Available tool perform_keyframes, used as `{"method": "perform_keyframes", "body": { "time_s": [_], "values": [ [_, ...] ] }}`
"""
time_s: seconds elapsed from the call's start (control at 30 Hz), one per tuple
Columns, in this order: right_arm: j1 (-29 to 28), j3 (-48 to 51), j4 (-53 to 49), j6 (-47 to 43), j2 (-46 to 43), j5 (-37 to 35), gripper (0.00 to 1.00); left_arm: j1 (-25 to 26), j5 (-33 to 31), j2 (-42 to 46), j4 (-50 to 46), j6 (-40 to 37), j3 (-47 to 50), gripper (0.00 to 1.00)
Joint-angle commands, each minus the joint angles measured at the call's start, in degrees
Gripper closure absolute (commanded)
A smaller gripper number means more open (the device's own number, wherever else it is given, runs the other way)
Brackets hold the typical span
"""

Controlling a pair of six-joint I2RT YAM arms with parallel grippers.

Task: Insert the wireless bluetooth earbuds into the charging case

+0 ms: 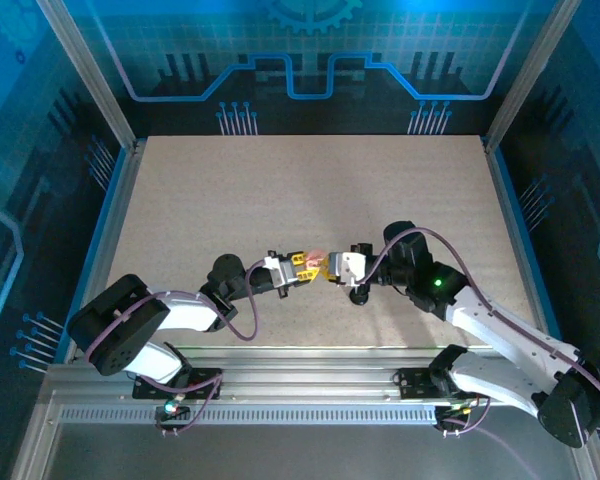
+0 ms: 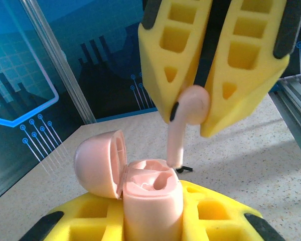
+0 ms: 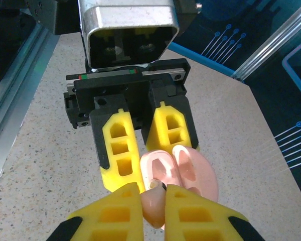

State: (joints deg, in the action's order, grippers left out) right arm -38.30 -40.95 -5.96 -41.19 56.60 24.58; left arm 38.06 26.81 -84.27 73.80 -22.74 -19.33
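With the right gripper (image 3: pixel 153 195) clamped on the pale pink earbud (image 2: pixel 183 125) and the left gripper (image 3: pixel 148 160) pinching the open case (image 2: pixel 153 201) just beneath its stem, centre the stem over the socket, lower straight down, release only once seated.

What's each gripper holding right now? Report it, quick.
Left gripper: shut on the open round pale pink plastic charging case.
Right gripper: shut on a pale pink stemmed earbud, poised over the case.
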Motion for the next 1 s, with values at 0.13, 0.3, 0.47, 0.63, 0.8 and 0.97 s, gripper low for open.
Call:
{"method": "perform_keyframes", "body": {
  "time_s": [0.13, 0.3, 0.47, 0.63, 0.8, 0.97],
  "values": [
    [-0.94, -1.83, 0.24, -1.25, 1.32, 0.43, 0.88, 0.56, 0.00, 1.04, 0.60, -1.78, 0.43, 0.88],
    [-1.04, -1.17, 1.01, -1.12, 0.98, -1.72, 0.88, 0.68, -0.01, 1.27, 0.47, -1.76, 0.43, 0.88],
    [-0.97, -0.50, 2.43, -0.52, 0.36, -3.04, 0.89, 0.72, 0.09, 1.28, 0.38, -1.69, 0.44, 0.87],
    [-1.03, -0.54, 1.33, -1.08, 0.93, -2.20, 0.89, 0.78, 0.00, 1.24, 0.59, -1.69, 0.39, 0.87],
    [-1.02, -0.71, -0.98, -2.38, 0.97, -1.50, 0.89, 0.77, -0.12, 1.30, 0.58, -1.69, 0.44, 0.87],
    [-1.07, -0.98, -3.07, -3.36, 0.93, -1.29, 0.89, 0.78, -0.09, 1.22, 0.80, -1.60, 0.33, 0.87]
  ]
}}
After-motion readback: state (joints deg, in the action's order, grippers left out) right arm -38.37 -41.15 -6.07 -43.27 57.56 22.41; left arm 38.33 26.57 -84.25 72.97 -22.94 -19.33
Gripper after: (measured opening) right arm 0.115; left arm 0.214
